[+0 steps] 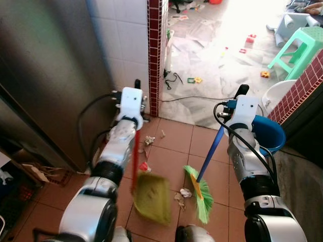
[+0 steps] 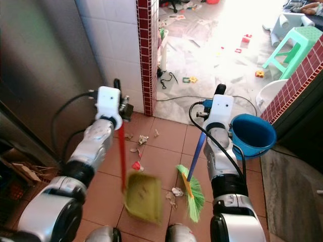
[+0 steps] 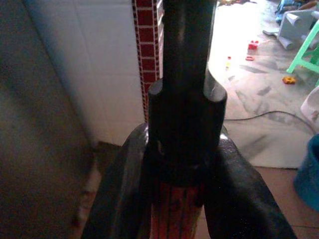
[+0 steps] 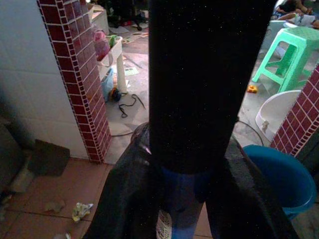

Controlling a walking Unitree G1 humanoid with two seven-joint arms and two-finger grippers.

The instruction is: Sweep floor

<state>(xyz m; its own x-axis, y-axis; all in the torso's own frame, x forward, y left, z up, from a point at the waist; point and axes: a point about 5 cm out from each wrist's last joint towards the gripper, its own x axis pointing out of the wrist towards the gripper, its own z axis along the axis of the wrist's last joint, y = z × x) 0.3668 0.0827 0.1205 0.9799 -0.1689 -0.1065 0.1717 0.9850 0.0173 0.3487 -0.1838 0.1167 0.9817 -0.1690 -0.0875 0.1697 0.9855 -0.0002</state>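
Note:
My left gripper (image 1: 137,85) is shut on the top of a red handle (image 1: 136,156) that runs down to an olive-green dustpan (image 1: 152,196), which hangs just above the terracotta tiles. In the left wrist view its fingers (image 3: 119,189) clamp the handle's black end. My right gripper (image 1: 242,92) is shut on the blue handle (image 1: 214,148) of a broom, whose green bristles (image 1: 201,195) rest on the floor right of the dustpan. Crumpled paper scraps (image 1: 184,193) lie between the pan and the bristles. More scraps (image 1: 149,139) and a red bit (image 1: 144,166) lie farther ahead.
A red-tiled pillar (image 1: 156,55) and a grey metal cabinet (image 1: 45,75) stand at the left. A blue bucket (image 1: 270,133) sits by my right arm, next to a red-tiled wall (image 1: 303,88). Beyond are a cable (image 1: 174,78), scattered toys, a white basin (image 1: 275,93) and a green stool (image 1: 300,48).

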